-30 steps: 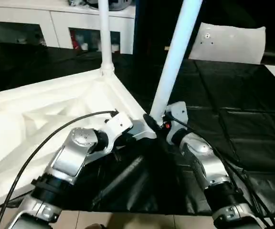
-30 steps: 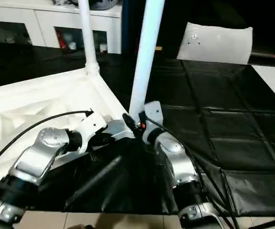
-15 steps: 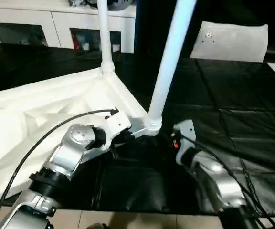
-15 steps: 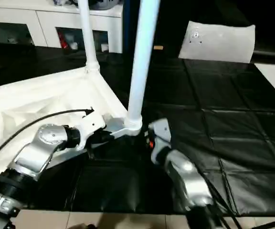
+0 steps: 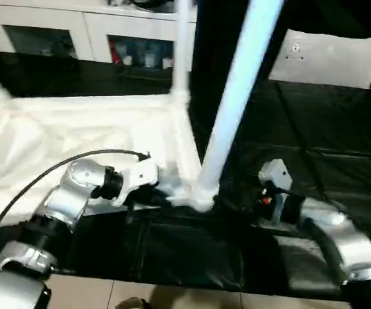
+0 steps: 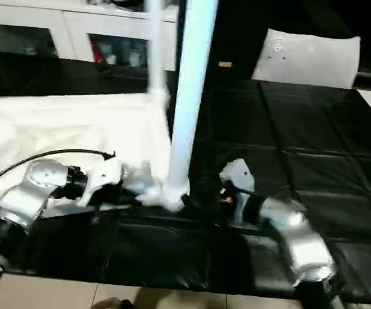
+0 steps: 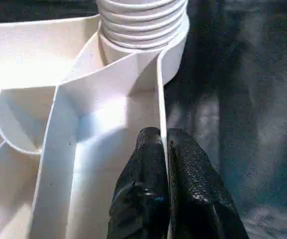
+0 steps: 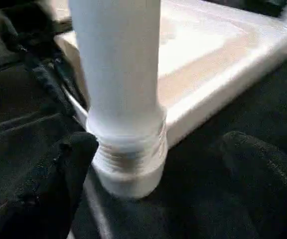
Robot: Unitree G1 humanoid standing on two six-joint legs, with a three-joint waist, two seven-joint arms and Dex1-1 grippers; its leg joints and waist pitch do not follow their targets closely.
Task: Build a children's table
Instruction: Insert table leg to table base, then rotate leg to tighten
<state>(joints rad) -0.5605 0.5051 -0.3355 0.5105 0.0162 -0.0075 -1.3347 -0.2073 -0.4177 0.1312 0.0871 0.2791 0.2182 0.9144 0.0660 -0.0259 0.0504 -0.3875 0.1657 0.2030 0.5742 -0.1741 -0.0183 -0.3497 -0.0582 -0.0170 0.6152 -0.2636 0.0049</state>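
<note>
The children's table lies upside down, its white ribbed top [image 5: 76, 129] on the black sheet. The near leg [image 5: 237, 90] stands in the front corner socket [image 8: 128, 174], and a far leg [image 5: 182, 51] rises from the back corner. My left gripper [image 7: 162, 137] is shut on the top's thin rim wall just beside that threaded socket [image 7: 141, 25]. My right gripper [image 8: 158, 144] stands open on either side of the near leg's base without touching it. Its wrist [image 5: 279, 190] is a short way to the right of the leg.
A stiff white panel stands at the back right at the black sheet's far edge. White cabinets [image 5: 57, 32] line the back wall. The sheet's front edge meets bare floor [image 5: 172, 296] just below my arms.
My right gripper has let go of the near leg, opened wide and drawn back to the right. The table top has swung round with my left gripper still on its rim.
</note>
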